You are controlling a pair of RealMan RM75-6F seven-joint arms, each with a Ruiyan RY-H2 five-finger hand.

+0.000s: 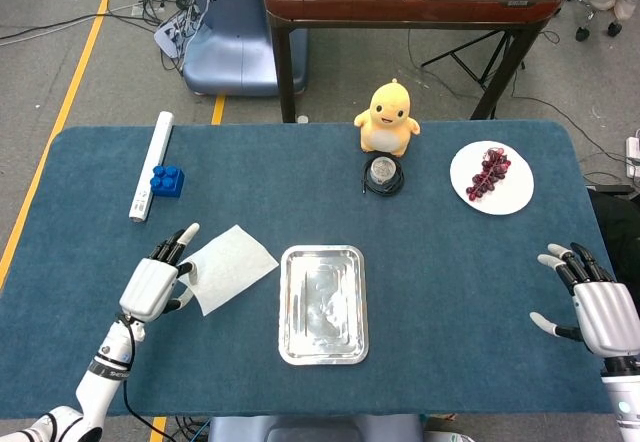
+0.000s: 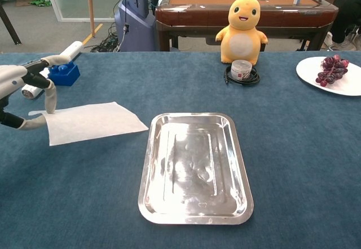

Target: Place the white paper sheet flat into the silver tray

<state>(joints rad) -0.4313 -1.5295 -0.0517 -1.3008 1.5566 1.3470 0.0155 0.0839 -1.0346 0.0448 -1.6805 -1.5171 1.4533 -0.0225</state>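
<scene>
Fingers (image 2: pixel 49 98) of the robot's left hand (image 1: pixel 152 284) pinch the left edge of the white paper sheet (image 1: pixel 230 267), one fingertip on top of the sheet and the thumb curling under its corner, while the remaining digits stretch forward. The sheet lies flat on the blue table (image 1: pixel 450 292) just left of the silver tray (image 1: pixel 322 304), close to the tray's far-left corner but apart from it, and no part of it is inside the tray. Well to the right of the tray, the right hand (image 1: pixel 598 302) hovers at the table's edge with its fingers spread and nothing in them. Beyond the tray sit a yellow plush toy (image 1: pixel 387 118) and a small jar (image 1: pixel 383 170) ringed by a black cable; farther right of the tray is a plate of grapes (image 1: pixel 491 177), and far left of it a blue brick (image 1: pixel 167 180) touching a white tube (image 1: pixel 152 165).
</scene>
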